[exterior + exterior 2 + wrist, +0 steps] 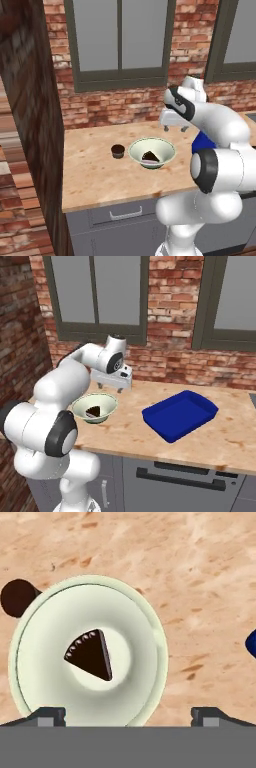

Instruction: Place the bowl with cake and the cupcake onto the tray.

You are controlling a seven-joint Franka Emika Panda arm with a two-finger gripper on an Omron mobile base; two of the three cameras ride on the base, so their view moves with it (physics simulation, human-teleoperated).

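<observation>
Left base view: the arm rises from the lower right, elbow bent, its hand held level above the counter [100, 170] behind and to the right of the bowl with cake [152, 152]. The gripper [175, 128] points down, clear of the bowl. The cupcake [117, 150] stands just beside the bowl's left rim.

Right base view: the hand hangs over the counter behind the bowl; the tray [180, 414] lies well apart to the right, bare.

Hand view: looking straight down, the bowl sits left of centre, cake wedge in its middle. The fingers [50, 716] stand wide apart, holding nothing.
</observation>
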